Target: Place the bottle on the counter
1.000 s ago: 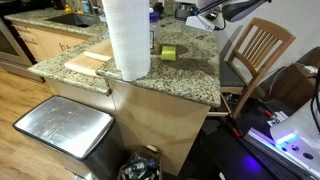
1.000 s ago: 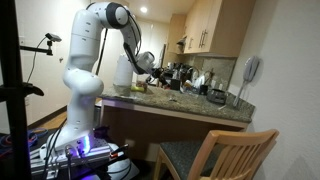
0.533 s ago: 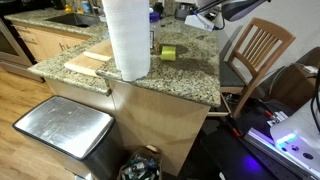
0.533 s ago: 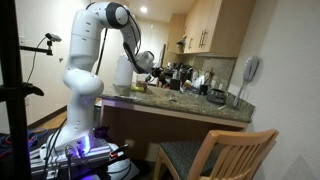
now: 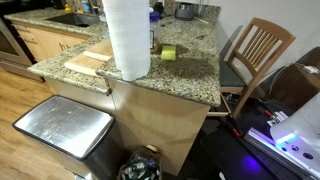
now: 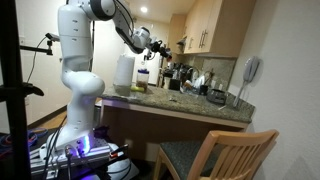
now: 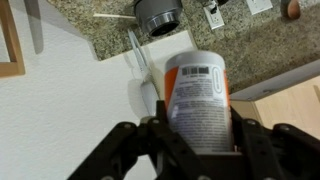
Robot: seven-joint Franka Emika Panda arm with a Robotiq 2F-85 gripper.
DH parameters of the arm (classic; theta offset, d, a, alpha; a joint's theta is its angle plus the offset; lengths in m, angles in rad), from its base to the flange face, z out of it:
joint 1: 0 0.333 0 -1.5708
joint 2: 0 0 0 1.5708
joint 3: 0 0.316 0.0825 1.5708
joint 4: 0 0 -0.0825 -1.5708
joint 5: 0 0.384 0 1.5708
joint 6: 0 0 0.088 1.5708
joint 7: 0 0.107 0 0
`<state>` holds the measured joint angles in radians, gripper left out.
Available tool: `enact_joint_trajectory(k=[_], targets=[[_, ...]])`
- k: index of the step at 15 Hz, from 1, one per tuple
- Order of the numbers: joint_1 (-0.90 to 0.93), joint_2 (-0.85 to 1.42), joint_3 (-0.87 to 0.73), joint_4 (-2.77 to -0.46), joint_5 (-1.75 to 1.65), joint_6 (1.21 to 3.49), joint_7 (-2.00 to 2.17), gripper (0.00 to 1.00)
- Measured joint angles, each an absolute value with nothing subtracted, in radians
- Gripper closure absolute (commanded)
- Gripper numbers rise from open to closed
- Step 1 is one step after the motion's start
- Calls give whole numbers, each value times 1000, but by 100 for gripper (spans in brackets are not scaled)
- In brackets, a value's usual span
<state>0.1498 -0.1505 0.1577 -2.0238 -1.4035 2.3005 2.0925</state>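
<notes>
In an exterior view the granite desk [image 5: 190,75] carries a tall paper towel roll [image 5: 127,38] that hides part of the surface behind it, a pale cutting board [image 5: 88,62] beside it and a small green object [image 5: 168,53] too small to identify. The far end of the desk is cut off at the top edge, and neither pincer nor bottle shows here. A steel bin [image 5: 62,125] stands below and a wooden chair [image 5: 255,48] at the side. In an exterior view from the opposite side the pincer [image 6: 152,43] hangs raised above the desk [image 6: 190,103], over the clutter near the paper roll [image 6: 124,72]. It is small and dark against the wall, so its opening and load cannot be judged there. In the wrist view the pincer [image 7: 197,127] is closed to the bottle's width, with its fingers [image 7: 128,145] clamped on either side of the bottle [image 7: 200,95], which is held in the air with the speckled desk [image 7: 250,45] far beneath. The bottle's lower end is hidden by the pincer. Its orange label bears a barcode and fine print too blurred to read.
</notes>
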Motion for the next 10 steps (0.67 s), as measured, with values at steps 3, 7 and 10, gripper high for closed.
enact_joint_trajectory(k=[3, 7, 10], targets=[[150, -142, 157, -2025, -1400, 2301, 2095, 75], [144, -20, 144, -2043, -1412, 2304, 2187, 75], [139, 119, 127, -2040, -1435, 2303, 2291, 75]])
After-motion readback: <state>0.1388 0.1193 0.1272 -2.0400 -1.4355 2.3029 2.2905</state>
